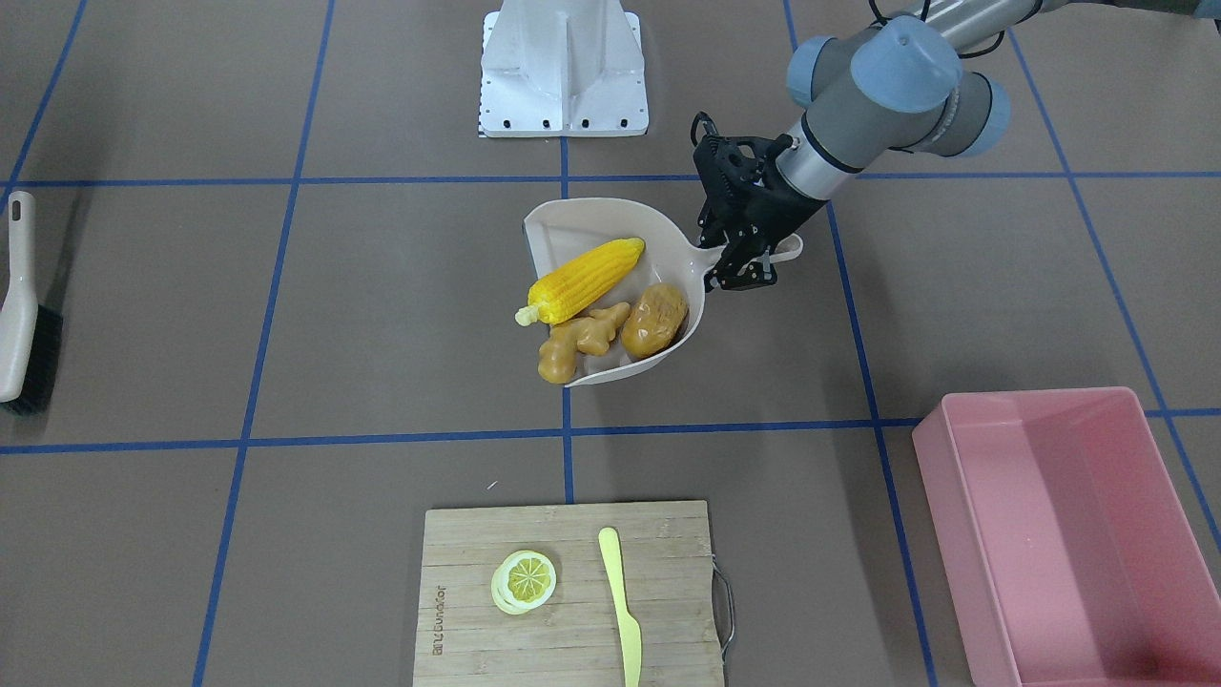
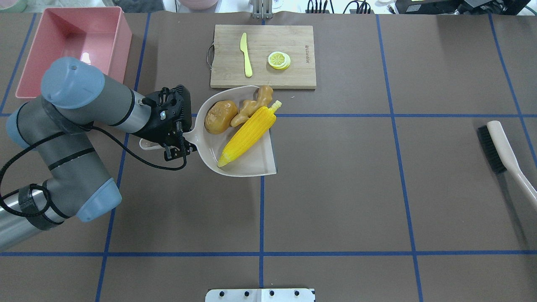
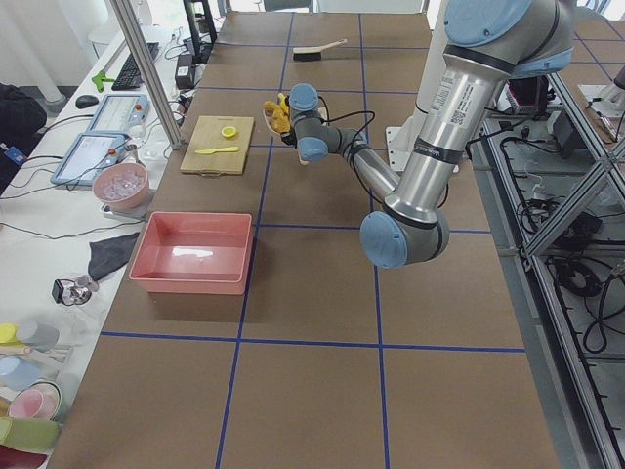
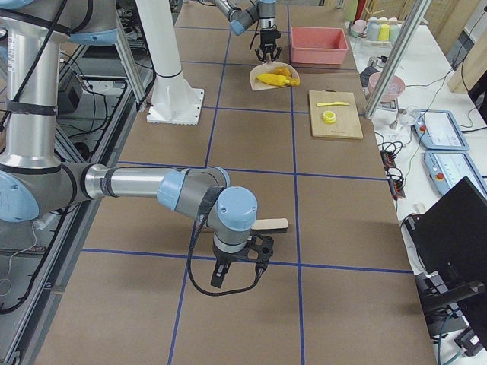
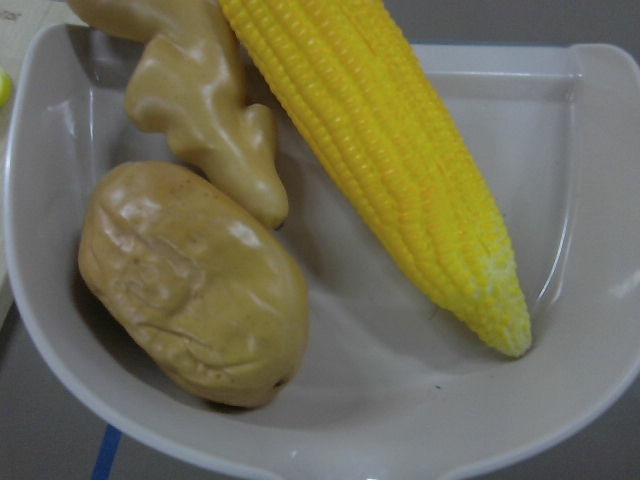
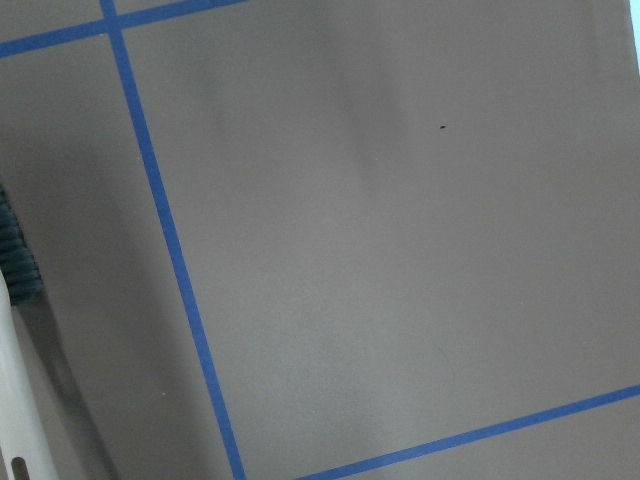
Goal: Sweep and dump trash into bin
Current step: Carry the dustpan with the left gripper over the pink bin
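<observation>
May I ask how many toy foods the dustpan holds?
3: corn cob across the middle, ginger root at the open lip, potato by the back wall. None seems hidden.

Brown table [image 2: 335,188] carries pink bin [image 2: 63,37], cutting board [image 2: 262,71], brush [image 2: 503,155]; dustpan [image 2: 256,161] perhaps raised.

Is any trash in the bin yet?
No, the corn, potato and ginger all lie in the dustpan, and the bin floor shows bare pink.
</observation>
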Motion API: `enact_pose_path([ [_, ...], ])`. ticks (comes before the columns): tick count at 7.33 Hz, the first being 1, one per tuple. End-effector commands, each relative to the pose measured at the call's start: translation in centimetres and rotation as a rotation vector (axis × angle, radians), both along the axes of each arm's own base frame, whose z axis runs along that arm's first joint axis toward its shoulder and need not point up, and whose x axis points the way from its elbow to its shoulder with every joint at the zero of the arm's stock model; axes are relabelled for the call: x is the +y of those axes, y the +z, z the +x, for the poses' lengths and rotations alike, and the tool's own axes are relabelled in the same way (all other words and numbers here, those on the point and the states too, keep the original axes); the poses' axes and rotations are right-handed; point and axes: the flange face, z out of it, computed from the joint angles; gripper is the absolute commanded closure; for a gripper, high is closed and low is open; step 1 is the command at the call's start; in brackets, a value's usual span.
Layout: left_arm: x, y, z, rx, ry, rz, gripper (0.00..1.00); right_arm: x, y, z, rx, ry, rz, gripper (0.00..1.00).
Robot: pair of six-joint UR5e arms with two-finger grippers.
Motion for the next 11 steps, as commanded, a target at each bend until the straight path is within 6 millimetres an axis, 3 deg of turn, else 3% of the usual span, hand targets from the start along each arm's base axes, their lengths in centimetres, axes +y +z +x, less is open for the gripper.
enact_pose_path([
  [1, -1.7, -1.9, -4.2, 0.096, -0.082, 0.046, 1.0, -0.2, -0.6, 0.6, 0.01, 0.011, 0.009, 0.0],
  [3, -5.3, -2.0, -9.8, 0.117, -0.218, -0.029, 1.0, 0.4, -0.3, 0.4, -0.001, 0.01, 0.003, 0.0],
  [4, -6.5, -0.8, -12.4, 0.125, -0.287, -0.118, 1.0, 0.4, -0.2, 0.4, -0.013, 0.013, 0.005, 0.0],
  [6, -7.3, 5.2, -20.1, 0.106, -0.447, -0.302, 1.0, -0.2, -0.4, 0.4, -0.015, 0.017, 0.03, 0.0],
  [7, -6.8, 9.1, -24.6, 0.081, -0.52, -0.371, 1.0, -0.5, -1.1, 0.4, -0.021, 0.018, 0.087, 0.0],
  [8, -5.7, 13.4, -28.9, 0.053, -0.537, -0.459, 1.0, -0.2, -0.6, 0.1, -0.037, 0.021, 0.074, 0.0],
  [9, -5.1, 15.8, -32.3, 0.047, -0.563, -0.534, 1.0, -0.1, -0.8, 0.1, -0.04, 0.022, 0.075, 0.0],
  [11, -3.7, 19.8, -33.7, -0.016, -0.573, -0.662, 1.0, 1.1, 0.4, -0.2, -0.046, 0.021, 0.048, 0.0],
])
